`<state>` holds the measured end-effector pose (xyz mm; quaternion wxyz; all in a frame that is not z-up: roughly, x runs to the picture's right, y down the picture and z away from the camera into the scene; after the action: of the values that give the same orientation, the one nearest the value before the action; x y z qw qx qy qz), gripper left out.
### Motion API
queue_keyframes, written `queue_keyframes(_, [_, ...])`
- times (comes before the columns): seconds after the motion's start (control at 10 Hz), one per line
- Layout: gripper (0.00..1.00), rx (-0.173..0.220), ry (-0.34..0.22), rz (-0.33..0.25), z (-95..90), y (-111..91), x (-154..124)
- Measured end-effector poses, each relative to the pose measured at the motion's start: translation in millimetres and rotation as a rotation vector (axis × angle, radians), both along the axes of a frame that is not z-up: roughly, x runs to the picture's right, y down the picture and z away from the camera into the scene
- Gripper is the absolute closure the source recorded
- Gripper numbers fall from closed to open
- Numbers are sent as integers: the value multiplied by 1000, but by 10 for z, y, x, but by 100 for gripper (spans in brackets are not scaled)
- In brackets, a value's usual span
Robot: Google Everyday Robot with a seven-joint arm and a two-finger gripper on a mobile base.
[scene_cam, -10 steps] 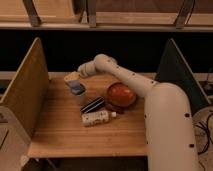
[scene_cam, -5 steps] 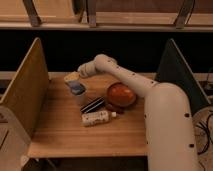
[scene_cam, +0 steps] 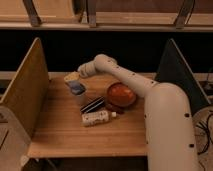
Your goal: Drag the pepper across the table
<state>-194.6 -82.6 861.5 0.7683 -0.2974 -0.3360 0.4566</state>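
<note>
gripper (scene_cam: 74, 78): far-left over table (scene_cam: 60, 135), fingers spread wide, empty | pepper (scene_cam: 113, 108): tucked against bowl (scene_cam: 121, 94), well apart from gripper | judgement: bowl blocks rear approach, dragging not yet begun

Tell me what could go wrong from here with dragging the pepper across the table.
The hand sits at the back left, far from the pepper, which lies close against the front of the orange bowl; reaching in could shove the bowl.
The striped object and white bottle lie just left of the pepper, so a leftward drag may push them along.
The blue cup beside the hand could get knocked.
</note>
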Motion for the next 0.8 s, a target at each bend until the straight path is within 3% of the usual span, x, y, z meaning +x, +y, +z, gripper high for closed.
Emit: queue_keyframes(0.8, [20, 1, 12, -3, 11, -6, 22])
